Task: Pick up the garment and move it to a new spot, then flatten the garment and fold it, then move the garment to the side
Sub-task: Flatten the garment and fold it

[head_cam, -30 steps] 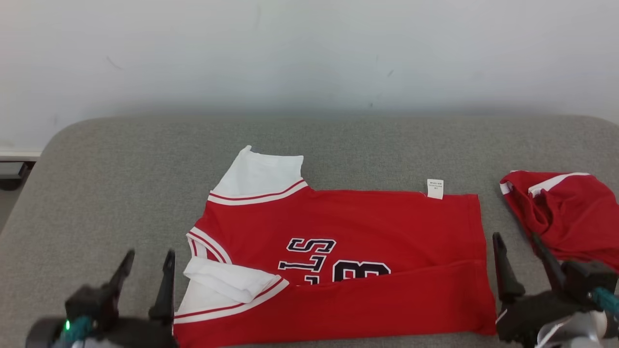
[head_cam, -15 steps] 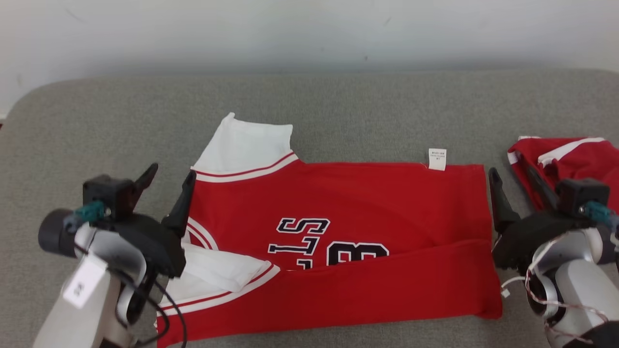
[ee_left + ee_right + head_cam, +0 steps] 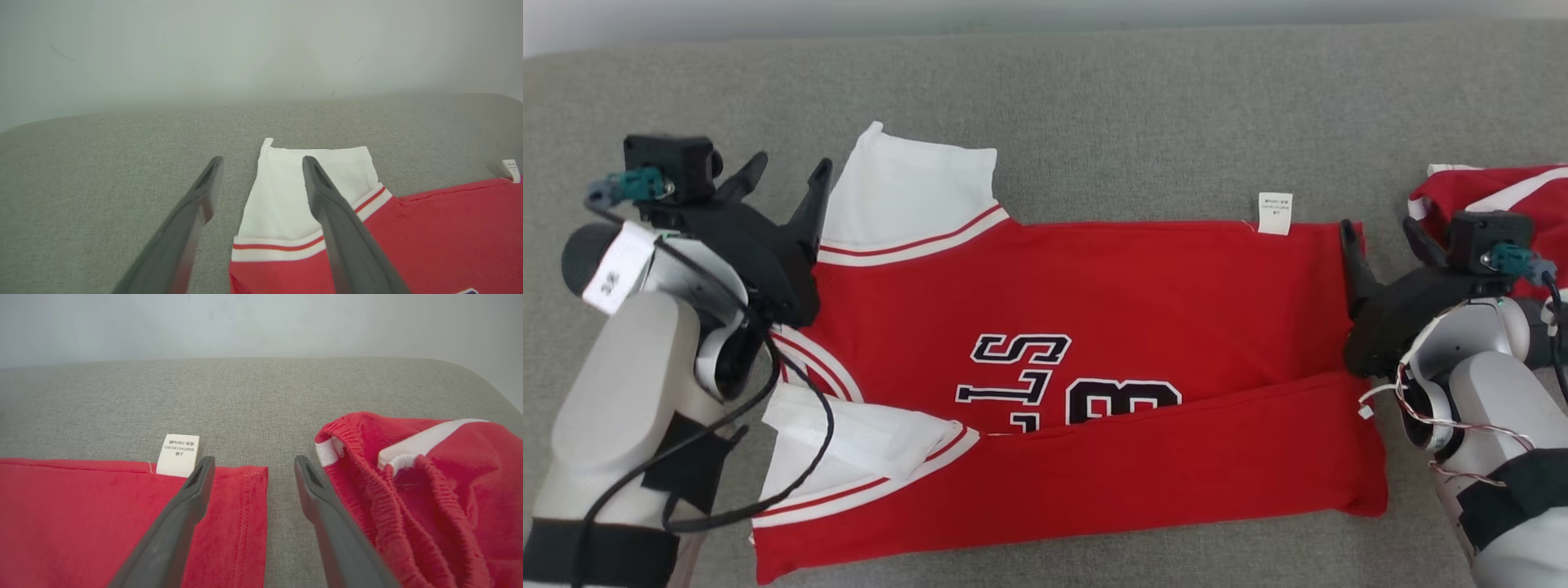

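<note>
Head view shows the jersey (image 3: 1094,327) lying flat and sideways on the grey cloth-covered tabletop (image 3: 1094,106), collar end toward the robot's left and hem toward its right. It is red with white short sleeves edged in red and white stripes. The far sleeve (image 3: 907,184) lies spread out flat. The near sleeve (image 3: 866,437) is creased and lies folded in over the body. Dark lettering (image 3: 1062,384) with white outlines runs across the chest. The near long edge is turned up over the body as a red band (image 3: 1176,465) that covers the lower part of that lettering. A small white label (image 3: 1275,213) sticks out from the far edge near the hem corner.

The left tool (image 3: 792,161) sits at the far sleeve with its fingers spread wide and nothing between them. In the left wrist view one finger lies over the sleeve and the other over bare tabletop. The right tool (image 3: 1379,224) is at the far hem corner, also spread wide and holding nothing. In the right wrist view one finger crosses the red cloth just beside the label. The other finger lies along the strip of bare tabletop between the jersey and the red shorts (image 3: 1494,196). The shorts lie crumpled just beside the hem, with a gathered waistband and a white stripe. Whether any fingertip touches cloth cannot be told.
</note>
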Controlling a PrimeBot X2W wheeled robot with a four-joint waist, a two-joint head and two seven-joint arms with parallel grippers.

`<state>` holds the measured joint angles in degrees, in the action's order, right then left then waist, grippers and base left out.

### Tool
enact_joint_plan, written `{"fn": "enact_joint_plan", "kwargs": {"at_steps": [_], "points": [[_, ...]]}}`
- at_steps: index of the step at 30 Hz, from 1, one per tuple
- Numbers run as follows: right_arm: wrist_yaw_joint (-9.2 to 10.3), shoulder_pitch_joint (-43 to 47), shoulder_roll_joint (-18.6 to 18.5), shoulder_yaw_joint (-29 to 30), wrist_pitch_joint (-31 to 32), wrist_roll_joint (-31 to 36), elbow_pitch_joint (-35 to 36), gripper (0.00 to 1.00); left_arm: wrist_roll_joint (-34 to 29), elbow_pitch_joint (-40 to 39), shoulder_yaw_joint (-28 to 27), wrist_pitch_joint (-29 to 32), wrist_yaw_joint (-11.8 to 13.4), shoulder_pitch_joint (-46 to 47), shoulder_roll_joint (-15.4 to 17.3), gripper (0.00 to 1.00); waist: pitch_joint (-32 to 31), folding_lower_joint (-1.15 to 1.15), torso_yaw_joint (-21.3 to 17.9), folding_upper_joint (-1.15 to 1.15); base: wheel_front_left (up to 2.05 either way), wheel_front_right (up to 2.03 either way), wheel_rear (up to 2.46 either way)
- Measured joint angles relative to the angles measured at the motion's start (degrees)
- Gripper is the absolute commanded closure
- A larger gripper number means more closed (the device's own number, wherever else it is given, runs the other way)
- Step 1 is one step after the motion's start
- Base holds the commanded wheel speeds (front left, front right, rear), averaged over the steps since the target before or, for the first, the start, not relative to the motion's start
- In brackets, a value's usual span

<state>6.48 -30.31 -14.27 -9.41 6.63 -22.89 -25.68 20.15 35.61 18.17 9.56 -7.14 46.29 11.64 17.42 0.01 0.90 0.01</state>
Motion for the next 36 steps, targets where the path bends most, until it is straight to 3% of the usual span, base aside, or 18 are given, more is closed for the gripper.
{"fn": "enact_joint_plan", "kwargs": {"at_steps": [7,20,32,33,34,35,36], "points": [[-0.03,-3.4,0.5,-0.9,0.8,0.6,-3.3,0.0,2.5,5.6,2.9,0.9,0.0,4.8,-0.7,0.0,3.0,0.0,-0.5,0.0,0.0,0.0,0.0],[-0.96,-7.7,4.0,-4.7,1.4,2.6,-7.5,0.0,5.5,12.0,10.7,0.4,0.0,11.0,4.5,0.0,6.3,-0.01,-3.8,0.0,0.0,0.0,0.0],[-1.74,-11.2,5.4,-6.0,0.4,3.3,-9.6,0.0,7.8,16.4,14.2,-1.3,0.0,15.8,6.1,0.0,8.6,-0.01,-7.1,0.0,0.0,0.0,0.0],[-1.96,-11.5,5.4,-6.2,0.4,3.4,-9.7,0.05,8.6,17.2,14.4,-1.4,0.0,16.0,6.2,0.51,8.8,-0.01,-7.3,-0.01,0.0,0.0,0.0],[-1.98,-11.6,5.4,-6.4,0.3,3.4,-9.8,0.48,9.6,17.6,14.3,-1.7,0.0,16.0,6.2,0.7,9.0,-0.01,-7.5,0.0,0.0,0.0,0.0],[-2.08,-11.7,5.4,-6.4,0.2,3.4,-9.9,0.82,10.6,17.8,14.2,-2.2,0.0,16.0,6.2,1.0,9.1,-0.01,-7.7,0.0,0.0,0.0,0.0],[-2.3,-11.8,5.5,-6.5,-0.1,3.4,-10.1,1.0,11.5,18.0,14.3,-2.4,0.0,16.0,5.9,1.0,9.3,-0.01,-7.9,0.0,0.0,0.0,0.0]]}}
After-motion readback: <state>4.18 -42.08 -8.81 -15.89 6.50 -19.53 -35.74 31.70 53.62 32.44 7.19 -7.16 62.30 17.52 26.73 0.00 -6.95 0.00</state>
